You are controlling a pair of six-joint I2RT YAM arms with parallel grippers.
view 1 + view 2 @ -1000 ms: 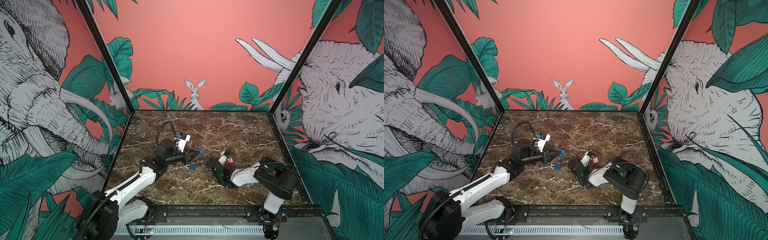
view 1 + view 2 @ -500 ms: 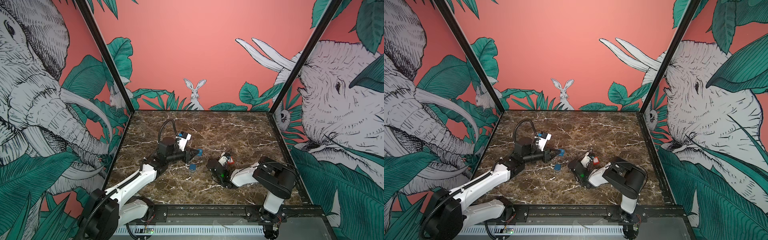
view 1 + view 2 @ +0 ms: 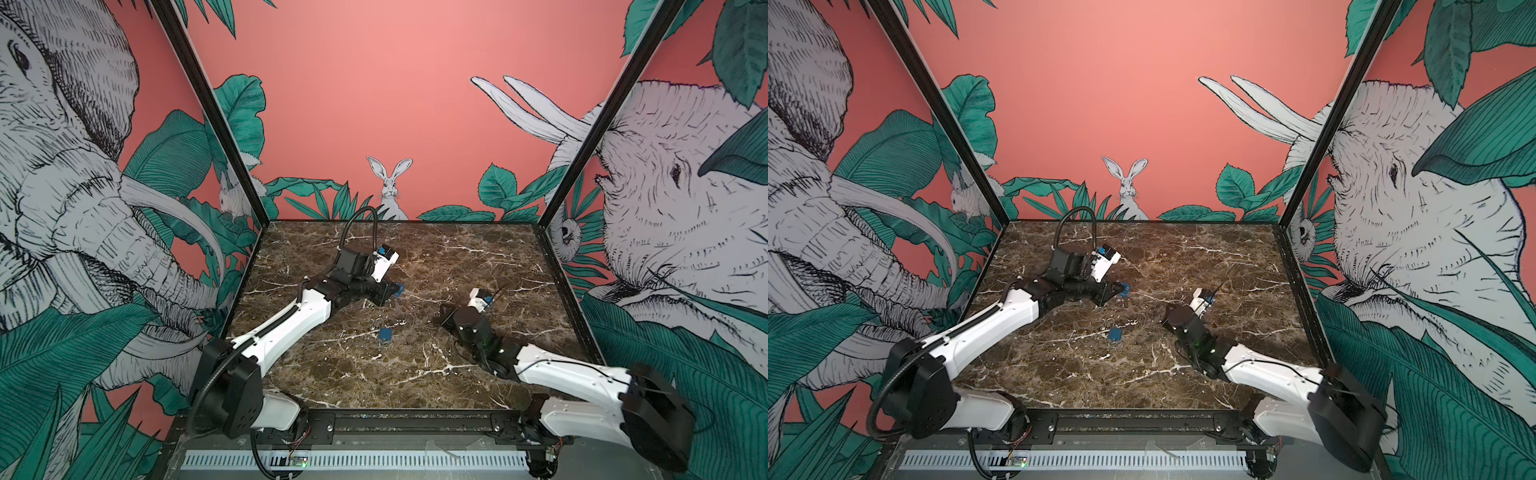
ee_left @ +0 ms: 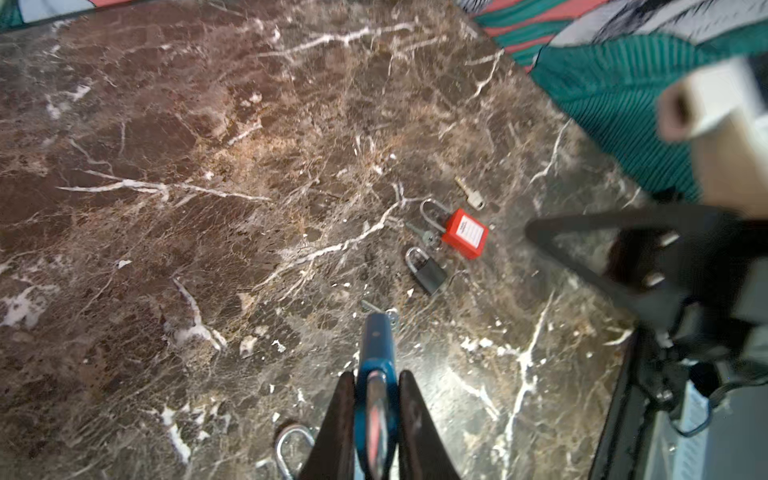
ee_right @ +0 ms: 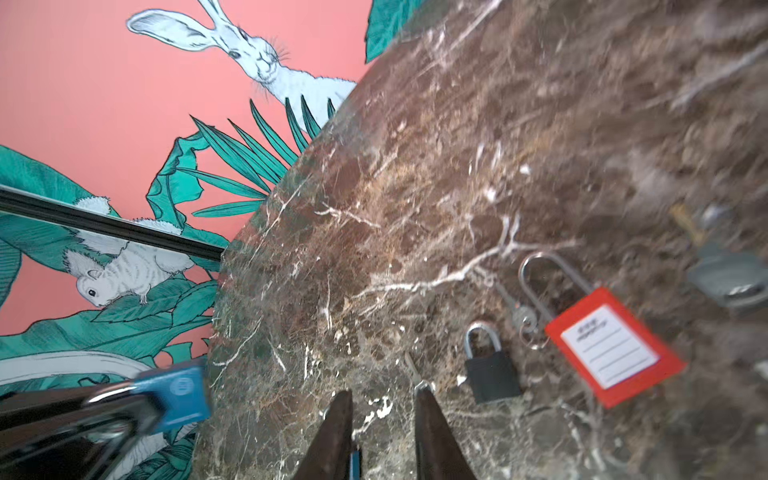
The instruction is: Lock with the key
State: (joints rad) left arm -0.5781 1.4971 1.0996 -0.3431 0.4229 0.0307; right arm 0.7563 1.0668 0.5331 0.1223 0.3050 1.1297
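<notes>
Blue padlock [image 3: 398, 289]: in both top views it sits clamped in the left gripper [image 3: 388, 292], held clear of the marble table [image 3: 415, 374] left of centre. The right gripper [image 3: 444, 314] is raised over the table, well apart from it. Between the arms lies a small blue piece [image 3: 385, 333]; I cannot tell whether it is a lock or a key head. The wrong item could be fetched if it is taken for the key.

The left wrist view shows the left jaws closed narrowly on the padlock, which is seen edge-on. That thin hold may let the body swivel when a key is pushed in. Its keyhole is hidden, so alignment is a guess. On the table beyond are a small key [image 4: 386, 312], a black padlock [image 4: 430, 274], a red padlock [image 4: 463, 233], a ringed key [image 4: 424, 236] touching the red one, and a brass-bladed key [image 4: 469, 194].

In the right wrist view the right jaws stand a little apart with bare marble between them and nothing held. The small key lies just beside one fingertip. A flat key on hard stone may skid or tip out of a pinch. With three keys about, picking one that does not fit is the likeliest failure. Lifting the ringed key could drag the red padlock.
</notes>
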